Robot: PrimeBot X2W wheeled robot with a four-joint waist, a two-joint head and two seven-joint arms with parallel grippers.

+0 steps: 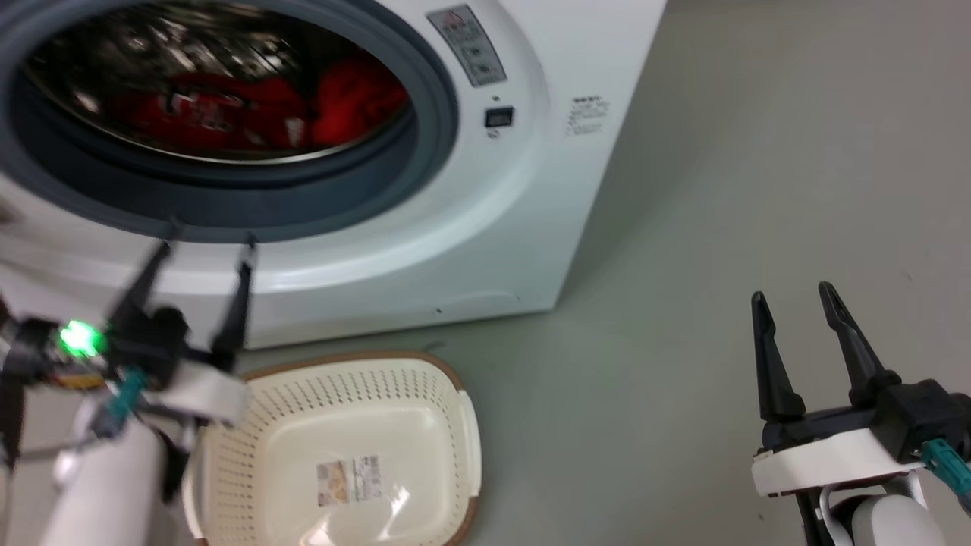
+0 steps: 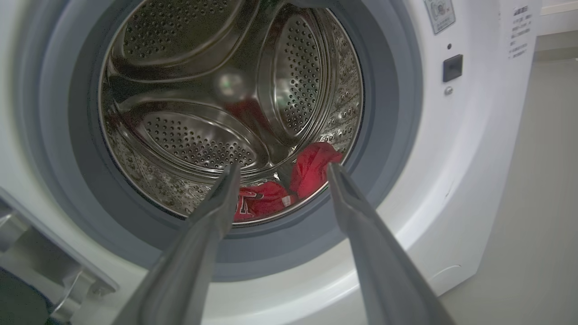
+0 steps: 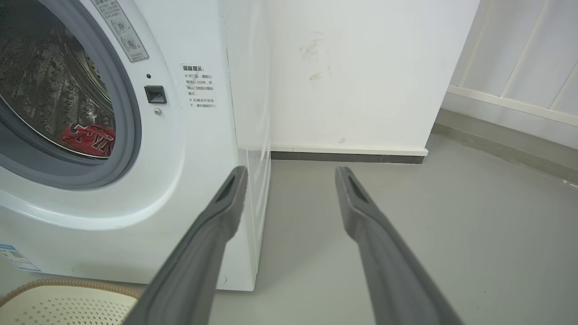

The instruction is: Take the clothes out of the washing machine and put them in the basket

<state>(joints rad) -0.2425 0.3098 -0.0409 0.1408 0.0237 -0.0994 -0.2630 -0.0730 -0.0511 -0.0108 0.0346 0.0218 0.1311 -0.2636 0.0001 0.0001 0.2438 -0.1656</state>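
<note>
The clothes point(image 1: 220, 114) lie in the washing machine point(image 1: 531, 227) — the basket point(image 1: 364, 379) sits just before it.

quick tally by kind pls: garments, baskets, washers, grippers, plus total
Garments: 2 (lettered garment, plain garment)
Basket: 1
Washer: 1
Grippers: 2 (left gripper, right gripper, both open)
Total: 6

Bright, even indoor light falls on the large white front-loading washing machine point(image 1: 531, 189), which casts a soft shadow on the grey floor point(image 1: 758, 189). Motion blur smears the head view, worst at the left claw point(image 1: 210, 236) beside a glowing green lamp point(image 1: 78, 338). Glare glints off the perforated steel drum point(image 2: 203, 113); wrist views bow at their edges.
</note>
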